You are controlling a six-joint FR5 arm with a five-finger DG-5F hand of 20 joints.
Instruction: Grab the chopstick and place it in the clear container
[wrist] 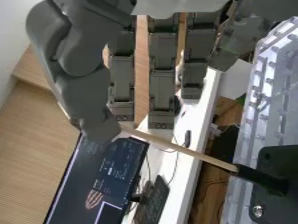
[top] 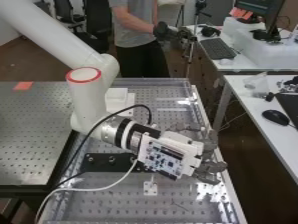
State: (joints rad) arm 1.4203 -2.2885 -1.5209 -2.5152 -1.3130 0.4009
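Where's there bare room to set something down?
In the high view, the dark perforated plate is bare between the orange tag and the arm. A smaller patch lies right of the white blocks. It's crowded around the black bracket, with cables and the hand nearby.

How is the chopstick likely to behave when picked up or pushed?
The chopstick is probably stiff, as its pale shaft runs straight with no visible sag. It looks slender, so I would expect it to be light. A push near one end would likely swivel it rather than slide it evenly, given how long it is for its thickness.
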